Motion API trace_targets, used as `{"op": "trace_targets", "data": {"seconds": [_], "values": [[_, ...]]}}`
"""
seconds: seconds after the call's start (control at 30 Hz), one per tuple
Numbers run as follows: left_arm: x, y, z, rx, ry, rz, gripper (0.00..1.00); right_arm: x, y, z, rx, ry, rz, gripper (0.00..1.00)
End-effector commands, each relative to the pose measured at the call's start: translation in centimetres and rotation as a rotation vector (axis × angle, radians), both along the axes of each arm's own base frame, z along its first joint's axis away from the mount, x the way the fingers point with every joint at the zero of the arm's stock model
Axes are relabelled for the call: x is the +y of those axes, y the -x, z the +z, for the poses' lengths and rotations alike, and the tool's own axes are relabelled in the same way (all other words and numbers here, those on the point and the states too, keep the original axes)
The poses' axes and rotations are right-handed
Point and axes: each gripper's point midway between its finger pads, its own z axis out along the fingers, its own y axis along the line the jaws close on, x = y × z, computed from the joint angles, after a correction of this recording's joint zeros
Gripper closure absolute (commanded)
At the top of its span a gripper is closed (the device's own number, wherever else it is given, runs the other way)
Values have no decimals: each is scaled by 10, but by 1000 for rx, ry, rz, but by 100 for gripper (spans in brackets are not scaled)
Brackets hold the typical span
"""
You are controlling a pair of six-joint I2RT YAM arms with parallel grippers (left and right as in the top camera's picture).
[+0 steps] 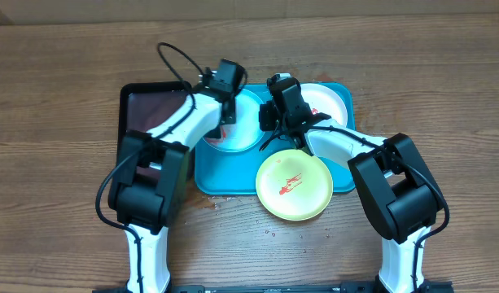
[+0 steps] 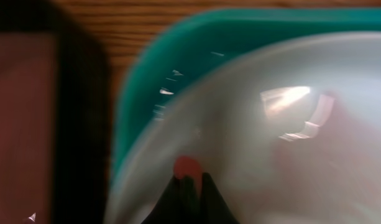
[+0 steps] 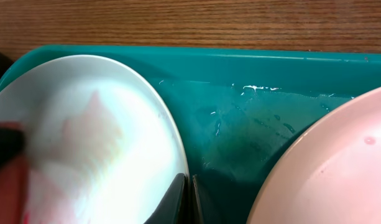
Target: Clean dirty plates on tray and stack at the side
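Note:
On the turquoise tray (image 1: pixel 212 175) lie a light blue plate (image 1: pixel 242 137) at the left and a white plate (image 1: pixel 329 102) at the back right. A pale green plate (image 1: pixel 294 185) with red smears overhangs the tray's front rim. My right gripper (image 1: pixel 271 134) is shut on the light blue plate's right rim, seen close in the right wrist view (image 3: pixel 189 186). My left gripper (image 1: pixel 227 114) hangs over that plate's left part, shut with a small red thing (image 2: pixel 187 167) at its tips. I cannot tell what the red thing is.
A black tray (image 1: pixel 147 110) with a dark reddish inside stands against the turquoise tray's left side. Wet streaks (image 3: pixel 258 118) show on the turquoise tray floor between the two plates. Bare wooden table lies all round, with a few drops in front of the tray.

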Motion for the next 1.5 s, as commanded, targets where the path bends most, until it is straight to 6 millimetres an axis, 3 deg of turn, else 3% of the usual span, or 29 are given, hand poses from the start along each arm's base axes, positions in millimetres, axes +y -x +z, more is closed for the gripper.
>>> {"op": "trace_targets", "data": {"seconds": [0.0,0.1,0.27,0.63,0.83,0.93,1.2,1.47], "values": [[35,19,-32,97,-65,51,96,7,-9,13,-27,-19,-4,96],[26,16,-31,104,-24,14,96,6,-8,12,-26,-18,-4,96],[-10,12,-27,102,69,-72,96,6,-8,12,-26,-18,-4,96],[-61,34,-31,178,212,-178,96,6,-9,13,-25,-23,-11,96],[-61,39,-11,184,224,-171,96,0,-17,17,-28,-64,-61,96],[-61,39,-10,182,226,-172,96,-3,-21,19,-35,-77,-77,96],[-69,33,-26,176,251,-183,96,-2,-20,19,-27,-95,-79,96],[-76,33,-55,199,259,-194,96,2,-18,19,-19,-107,-64,96]]}}
